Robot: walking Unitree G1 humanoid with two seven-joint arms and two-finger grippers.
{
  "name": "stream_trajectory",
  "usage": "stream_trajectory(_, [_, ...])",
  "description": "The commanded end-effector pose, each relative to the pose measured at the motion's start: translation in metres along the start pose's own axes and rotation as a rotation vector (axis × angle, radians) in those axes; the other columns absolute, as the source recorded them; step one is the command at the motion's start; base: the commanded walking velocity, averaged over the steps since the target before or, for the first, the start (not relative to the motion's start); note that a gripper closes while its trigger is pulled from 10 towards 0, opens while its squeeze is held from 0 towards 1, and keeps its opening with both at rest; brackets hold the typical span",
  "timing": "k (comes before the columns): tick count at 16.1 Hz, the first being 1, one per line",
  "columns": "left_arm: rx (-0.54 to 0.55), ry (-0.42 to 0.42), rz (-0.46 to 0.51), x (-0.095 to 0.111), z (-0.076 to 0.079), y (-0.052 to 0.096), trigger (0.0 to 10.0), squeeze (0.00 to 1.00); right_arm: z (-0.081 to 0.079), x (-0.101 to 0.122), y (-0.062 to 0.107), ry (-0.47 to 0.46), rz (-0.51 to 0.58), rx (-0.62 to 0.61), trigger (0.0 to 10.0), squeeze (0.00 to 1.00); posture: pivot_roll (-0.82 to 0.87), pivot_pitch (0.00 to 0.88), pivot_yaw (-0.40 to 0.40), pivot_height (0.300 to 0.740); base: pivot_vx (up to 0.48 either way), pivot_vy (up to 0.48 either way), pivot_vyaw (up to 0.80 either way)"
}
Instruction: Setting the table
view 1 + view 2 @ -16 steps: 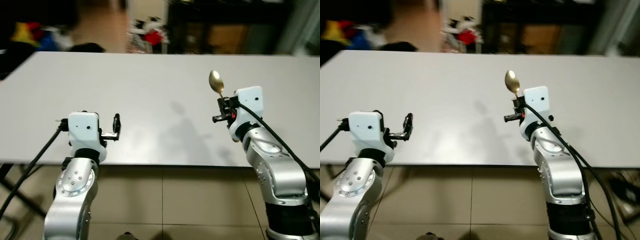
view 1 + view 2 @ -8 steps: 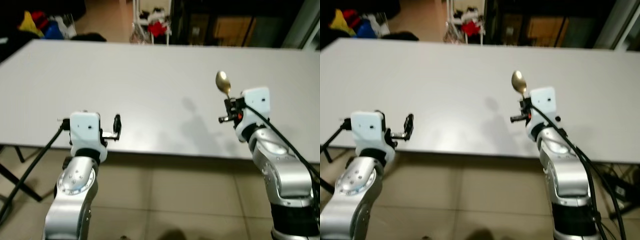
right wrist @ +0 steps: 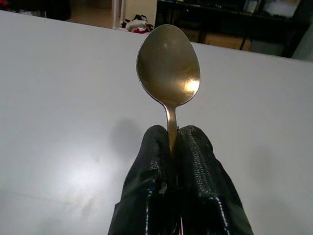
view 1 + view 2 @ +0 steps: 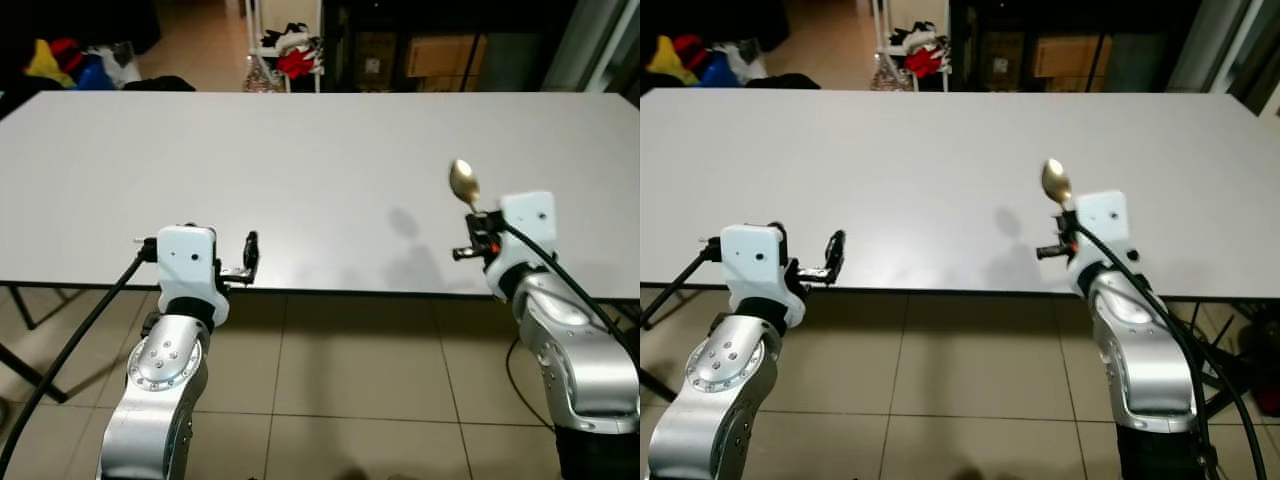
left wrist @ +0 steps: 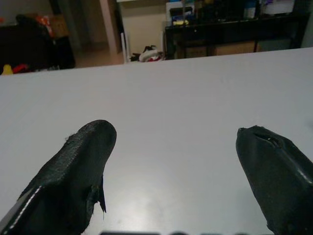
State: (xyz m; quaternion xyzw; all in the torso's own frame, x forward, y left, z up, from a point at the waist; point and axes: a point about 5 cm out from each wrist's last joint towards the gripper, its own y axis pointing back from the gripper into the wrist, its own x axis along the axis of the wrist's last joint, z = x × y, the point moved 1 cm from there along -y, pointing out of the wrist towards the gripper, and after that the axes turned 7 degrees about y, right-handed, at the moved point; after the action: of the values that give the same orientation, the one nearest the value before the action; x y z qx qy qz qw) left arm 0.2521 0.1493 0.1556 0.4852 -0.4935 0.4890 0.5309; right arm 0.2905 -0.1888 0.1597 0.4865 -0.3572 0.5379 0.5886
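I count one spoon [image 3: 168, 66] and two grippers over a white surface [image 4: 250, 160]. My right gripper [image 3: 172, 142] at 3 o'clock has its jaws clamped on the spoon's handle, bowl up, above the near edge. My left gripper [image 5: 176, 147] at 9 o'clock holds nothing, jaws spread wide.

Wide white surface [image 4: 200, 150] over a beige tiled floor [image 4: 350, 380] — beyond it, a dark shelving unit [image 4: 440, 45], a white rack with clothes [image 4: 285, 40], and coloured clutter [image 4: 70, 60].
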Motion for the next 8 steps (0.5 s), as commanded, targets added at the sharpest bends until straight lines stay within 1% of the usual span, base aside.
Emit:
stream_trajectory(1, [-0.017,-0.003,0.001,0.0004,-0.0002,-0.0012,10.0,0.00,0.0000,0.0049,0.0030,-0.026,0.017,-0.005,10.0,0.00,-0.14,0.000,0.054,0.740,0.296,0.000,-0.61])
stream_trajectory(4, [-0.044,0.013,-0.004,-0.0003,0.0036,-0.0021,10.0,0.00,0.0049,0.0044,0.0057,-0.043,0.011,-0.030,10.0,0.00,-0.14,0.000,0.063,0.740,0.296,0.000,-0.70])
stream_trajectory(8, [-0.081,0.013,-0.008,-0.0012,0.0069,-0.0023,10.0,0.00,0.0097,0.0040,0.0082,-0.040,0.003,-0.045,10.0,0.00,-0.15,0.000,0.071,0.740,0.298,0.000,-0.78])
